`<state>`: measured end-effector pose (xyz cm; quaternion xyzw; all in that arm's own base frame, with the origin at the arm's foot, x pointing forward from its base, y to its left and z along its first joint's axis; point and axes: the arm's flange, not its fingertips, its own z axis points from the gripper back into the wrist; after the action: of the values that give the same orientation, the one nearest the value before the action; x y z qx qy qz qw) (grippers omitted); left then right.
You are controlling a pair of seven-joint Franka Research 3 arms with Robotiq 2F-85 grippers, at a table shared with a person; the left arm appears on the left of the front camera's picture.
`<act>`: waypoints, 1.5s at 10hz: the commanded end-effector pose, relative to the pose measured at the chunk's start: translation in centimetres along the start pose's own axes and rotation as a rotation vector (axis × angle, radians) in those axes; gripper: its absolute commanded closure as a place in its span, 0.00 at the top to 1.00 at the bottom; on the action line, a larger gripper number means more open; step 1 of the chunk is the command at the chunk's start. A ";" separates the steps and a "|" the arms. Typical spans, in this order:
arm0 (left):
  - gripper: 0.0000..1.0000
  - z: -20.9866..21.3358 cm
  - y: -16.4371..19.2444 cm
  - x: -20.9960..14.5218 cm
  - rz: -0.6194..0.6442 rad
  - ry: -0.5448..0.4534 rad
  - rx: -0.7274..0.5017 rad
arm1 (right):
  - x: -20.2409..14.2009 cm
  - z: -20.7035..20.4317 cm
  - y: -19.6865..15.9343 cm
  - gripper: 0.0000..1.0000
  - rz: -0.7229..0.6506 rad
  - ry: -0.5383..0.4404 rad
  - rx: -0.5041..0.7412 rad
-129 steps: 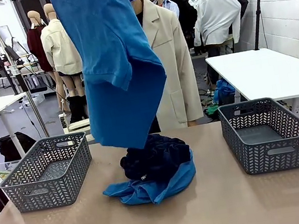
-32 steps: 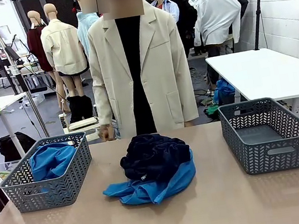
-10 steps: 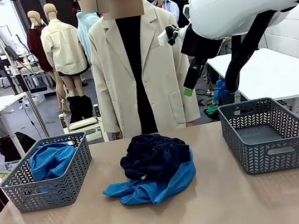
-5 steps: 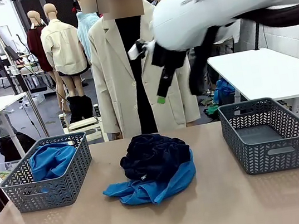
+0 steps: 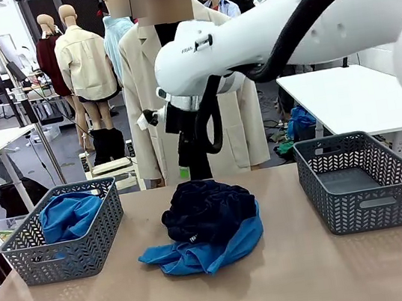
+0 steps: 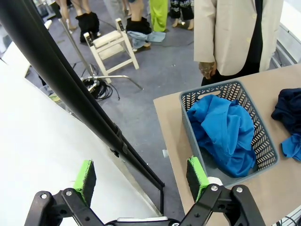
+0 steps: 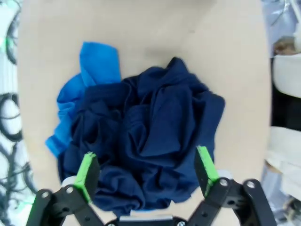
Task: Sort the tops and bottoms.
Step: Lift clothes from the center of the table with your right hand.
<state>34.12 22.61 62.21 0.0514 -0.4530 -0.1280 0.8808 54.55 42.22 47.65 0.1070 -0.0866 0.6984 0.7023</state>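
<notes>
Front view: right arm (image 5: pixel 244 34) above bottoms (image 5: pixel 206 209) partly hides person (image 5: pixel 149 97).

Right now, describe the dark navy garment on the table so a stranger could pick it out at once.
On the tan table, look midway between the two grey lattice plastic baskets. A crumpled pile sits there. The dark navy fabric bundle is its upper layer, almost black, lying on a bright cobalt-blue fabric garment.

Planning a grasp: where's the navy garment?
Front view: the navy garment lies mid-table, on a blue top between the grey baskets, below the right end effector.
</notes>
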 end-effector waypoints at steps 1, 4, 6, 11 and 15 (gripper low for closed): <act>1.00 0.1 0.2 0.2 0.009 0.016 -0.001 | 0.4 -0.2 -1.5 1.00 0.054 0.065 0.049; 1.00 0.1 0.2 0.2 0.009 0.016 -0.001 | -0.3 -3.5 -2.0 1.00 0.090 0.094 0.039; 1.00 0.1 0.2 0.2 0.009 0.016 -0.001 | -0.1 -4.7 -1.8 1.00 0.094 0.118 -0.043; 1.00 0.1 0.2 0.2 0.009 0.016 -0.001 | 0.4 -5.9 -2.6 1.00 0.079 0.108 0.045; 1.00 0.1 0.2 0.2 0.009 0.016 -0.001 | 0.6 -5.6 -2.3 0.33 0.090 0.118 0.041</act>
<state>34.12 22.62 62.23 0.0514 -0.4531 -0.1280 0.8807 56.44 44.00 41.84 0.0773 -0.0448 0.7317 0.6757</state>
